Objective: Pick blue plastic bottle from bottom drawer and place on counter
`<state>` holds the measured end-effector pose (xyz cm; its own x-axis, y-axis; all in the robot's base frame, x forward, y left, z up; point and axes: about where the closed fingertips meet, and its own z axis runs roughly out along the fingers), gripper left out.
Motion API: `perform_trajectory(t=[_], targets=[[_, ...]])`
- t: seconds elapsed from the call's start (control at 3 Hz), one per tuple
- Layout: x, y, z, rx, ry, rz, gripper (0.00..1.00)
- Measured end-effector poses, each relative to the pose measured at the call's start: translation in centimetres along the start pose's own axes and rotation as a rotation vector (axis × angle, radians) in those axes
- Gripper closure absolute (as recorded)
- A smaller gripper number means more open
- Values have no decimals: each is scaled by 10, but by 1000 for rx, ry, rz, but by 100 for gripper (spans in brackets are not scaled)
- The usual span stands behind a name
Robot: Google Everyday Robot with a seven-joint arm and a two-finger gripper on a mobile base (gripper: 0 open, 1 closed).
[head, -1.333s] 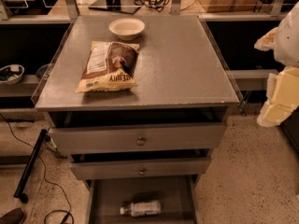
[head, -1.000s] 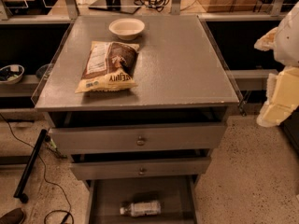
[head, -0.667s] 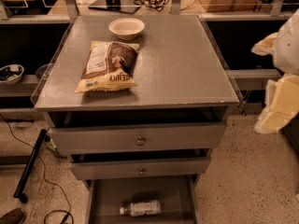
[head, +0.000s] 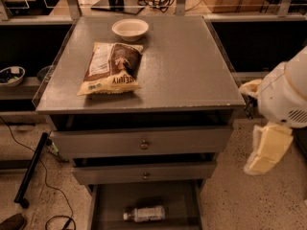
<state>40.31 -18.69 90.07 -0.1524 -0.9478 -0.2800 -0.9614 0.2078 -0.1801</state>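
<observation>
Progress is nil so far: the blue plastic bottle (head: pixel 144 213) lies on its side on the floor of the open bottom drawer (head: pixel 184 199), cap to the left. The gripper (head: pixel 248 128) hangs beside the counter (head: pixel 187 66) at its right edge, well apart from the bottle, fingers (head: pixel 268 150) spread and holding nothing. Reach, grasp, lift and placing all remain. The bottle looks small and clear, with a pale label.

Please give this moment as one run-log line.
gripper open, empty, right of counter | blue plastic bottle lying in open bottom drawer | snack bag, bowl on counter
</observation>
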Motion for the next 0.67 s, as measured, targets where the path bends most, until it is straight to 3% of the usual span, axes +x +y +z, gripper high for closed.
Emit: perform_trajectory(t=[0.67], targets=[[11, 12, 79, -103, 6, 8, 0]])
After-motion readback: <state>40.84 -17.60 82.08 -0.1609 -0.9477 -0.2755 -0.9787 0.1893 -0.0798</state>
